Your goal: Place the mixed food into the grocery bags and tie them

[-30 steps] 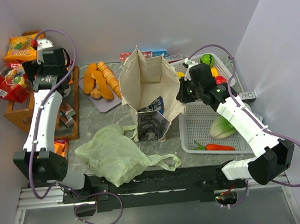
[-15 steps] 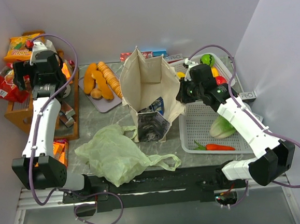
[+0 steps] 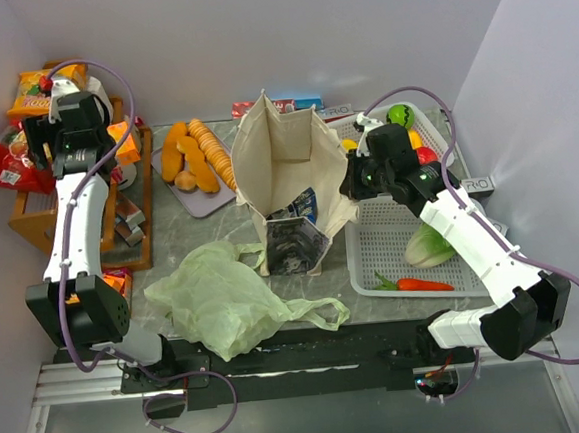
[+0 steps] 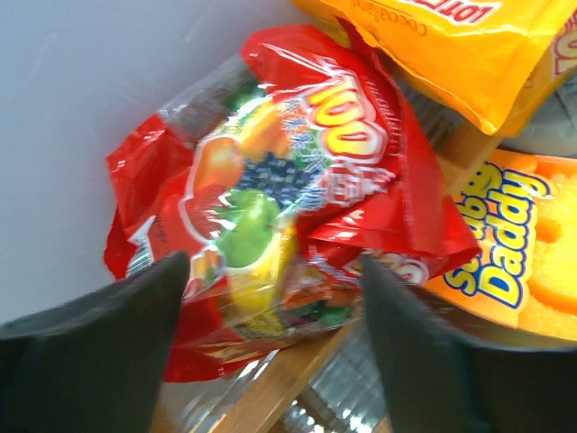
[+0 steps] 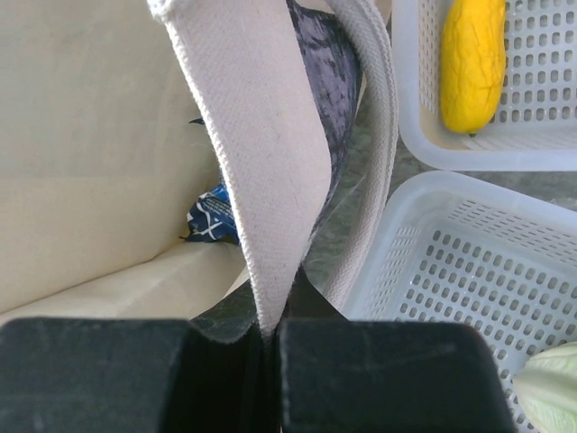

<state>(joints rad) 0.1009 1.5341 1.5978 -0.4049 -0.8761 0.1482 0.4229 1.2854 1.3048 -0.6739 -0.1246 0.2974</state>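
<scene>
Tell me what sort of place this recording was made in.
Probably a lab mock-up of a grocery packing bench: plain pale walls box in a tabletop holding a beige canvas tote, white plastic mesh baskets, and a shiny red snack packet on a wooden rack.

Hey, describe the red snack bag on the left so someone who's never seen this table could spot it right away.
Look to the far left of the scene, at the wooden rack. On its left side, framed by the open left pincer, lies the red snack bag. Unlike the orange bag behind it, it is glossy red with printed fruit.
</scene>
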